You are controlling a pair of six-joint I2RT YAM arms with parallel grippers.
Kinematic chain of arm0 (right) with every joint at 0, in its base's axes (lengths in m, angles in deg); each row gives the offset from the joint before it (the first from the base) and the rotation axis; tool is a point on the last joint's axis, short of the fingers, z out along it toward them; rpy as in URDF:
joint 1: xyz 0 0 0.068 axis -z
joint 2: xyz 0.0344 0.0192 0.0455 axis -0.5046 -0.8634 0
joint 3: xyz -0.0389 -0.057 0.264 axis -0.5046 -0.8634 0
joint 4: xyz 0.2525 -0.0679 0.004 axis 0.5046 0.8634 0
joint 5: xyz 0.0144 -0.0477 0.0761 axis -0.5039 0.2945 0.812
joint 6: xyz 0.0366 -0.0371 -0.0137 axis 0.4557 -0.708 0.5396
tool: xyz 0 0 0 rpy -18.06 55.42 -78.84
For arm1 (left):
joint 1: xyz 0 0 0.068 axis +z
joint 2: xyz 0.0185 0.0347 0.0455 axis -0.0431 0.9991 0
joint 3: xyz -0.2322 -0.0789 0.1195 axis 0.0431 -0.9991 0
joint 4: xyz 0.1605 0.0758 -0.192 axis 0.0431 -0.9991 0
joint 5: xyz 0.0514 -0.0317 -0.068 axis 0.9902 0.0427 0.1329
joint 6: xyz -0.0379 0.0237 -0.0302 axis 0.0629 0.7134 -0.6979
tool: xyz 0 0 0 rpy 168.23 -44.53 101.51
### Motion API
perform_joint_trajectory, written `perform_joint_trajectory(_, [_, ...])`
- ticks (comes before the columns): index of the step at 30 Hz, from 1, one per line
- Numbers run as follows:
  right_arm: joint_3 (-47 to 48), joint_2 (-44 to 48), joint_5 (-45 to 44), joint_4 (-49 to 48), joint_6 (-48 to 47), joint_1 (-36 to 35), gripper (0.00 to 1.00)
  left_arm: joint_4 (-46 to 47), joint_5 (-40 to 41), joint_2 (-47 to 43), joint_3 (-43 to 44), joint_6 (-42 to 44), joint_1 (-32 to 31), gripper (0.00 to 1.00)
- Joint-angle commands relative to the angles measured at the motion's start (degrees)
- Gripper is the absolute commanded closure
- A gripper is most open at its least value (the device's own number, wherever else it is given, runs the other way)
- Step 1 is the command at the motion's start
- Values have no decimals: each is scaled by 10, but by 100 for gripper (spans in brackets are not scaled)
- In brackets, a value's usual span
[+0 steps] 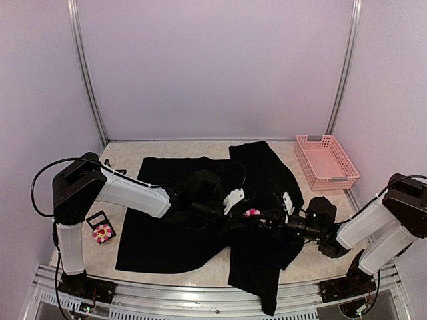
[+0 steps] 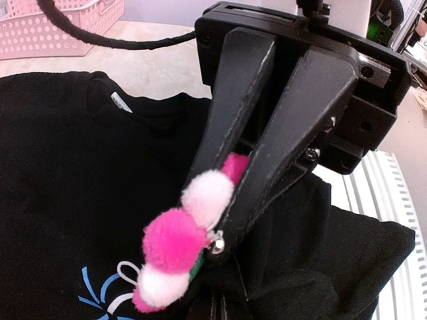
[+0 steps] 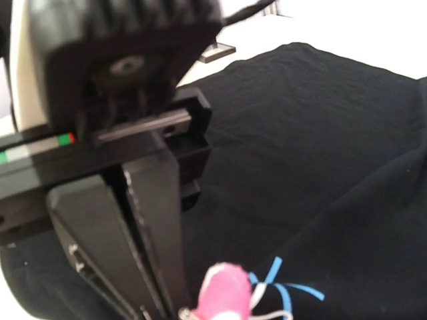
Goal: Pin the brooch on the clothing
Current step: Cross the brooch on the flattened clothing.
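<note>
The clothing (image 1: 167, 227), a black T-shirt, lies spread on the table, with its light-blue starburst mark (image 2: 100, 290) beside both grippers. The brooch (image 1: 252, 213) is a pink and white plush flower (image 2: 175, 240) with a metal pin showing at its edge. My right gripper (image 2: 217, 230) reaches in from the right and is shut on the brooch just above the shirt's chest. My left gripper (image 3: 157, 310) comes in from the left, its fingers pressed together, tips right beside the brooch (image 3: 225, 293) at bunched black fabric. What lies between its tips is hidden.
A second flower brooch (image 1: 102, 233) rests on a black card at the left, off the shirt. A pink basket (image 1: 327, 162) stands at the back right. One of the shirt's sleeves hangs over the table's near rail (image 1: 200, 291).
</note>
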Motion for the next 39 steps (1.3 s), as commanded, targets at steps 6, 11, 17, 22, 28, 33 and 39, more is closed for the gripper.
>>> perform_joint_trajectory(6, [36, 7, 33, -84, 46, -2, 100, -1, 14, 21, 16, -4, -6, 100])
perform_joint_trajectory(11, [40, 18, 40, -81, 56, -2, 100, -4, 34, 27, 25, -9, -6, 100])
perform_joint_trajectory(17, [40, 27, 43, -84, 65, -4, 100, -23, 59, 51, 48, -14, -6, 100])
perform_joint_trajectory(22, [37, 26, 45, -89, 74, -4, 100, -22, 67, 53, 44, -15, -7, 100])
perform_joint_trajectory(28, [28, 44, 40, -60, 69, -1, 100, 9, 47, 20, 8, -16, -2, 90])
perform_joint_trajectory(33, [31, 68, 37, 24, 45, 6, 100, 58, 31, -50, -55, 10, 7, 72])
perform_joint_trajectory(39, [28, 43, 41, 50, 52, 17, 100, 37, 33, -64, -66, 32, 10, 71])
